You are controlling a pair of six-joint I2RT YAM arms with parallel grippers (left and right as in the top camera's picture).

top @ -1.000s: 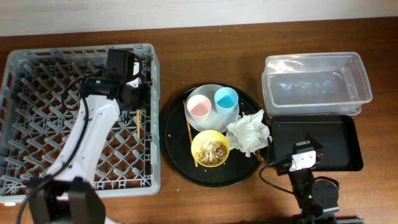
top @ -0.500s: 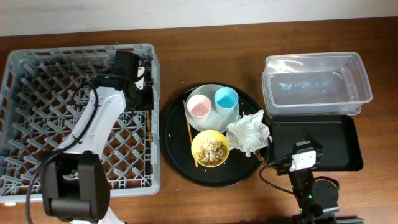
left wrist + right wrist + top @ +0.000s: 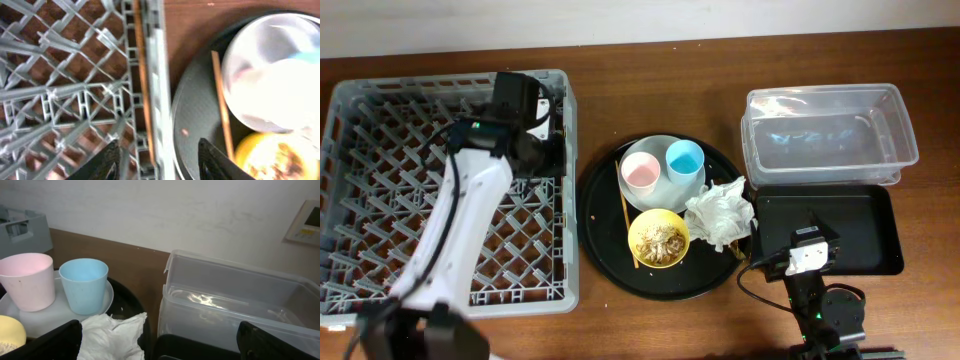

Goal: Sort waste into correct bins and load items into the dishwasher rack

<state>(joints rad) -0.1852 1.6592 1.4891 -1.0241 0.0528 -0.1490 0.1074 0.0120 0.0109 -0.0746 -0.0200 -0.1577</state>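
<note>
Two robot arms work at a brown wooden tabletop.

From overhead, the grey dishwasher rack fills the left side. The white left arm stretches across it, and the left end effector is at the rack's right wall. In the middle is a round black tray. On it a pale plate carries the pink cup and the blue cup. The yellow bowl holds brown food scraps. The crumpled white napkin lies at the tray's right edge. One chopstick lies on the tray, left of the bowl. On the right, the clear tub stands just behind the black rectangular tray. The right arm is at the near edge.

From the left wrist, the fingers are partly spread and hold nothing. A second chopstick lies in the rack along the inside of its right wall.

From the right wrist, the right end effector is spread wide and empty, low over the tabletop. It faces the clear tub, with both cups and the napkin off to its left.
</note>
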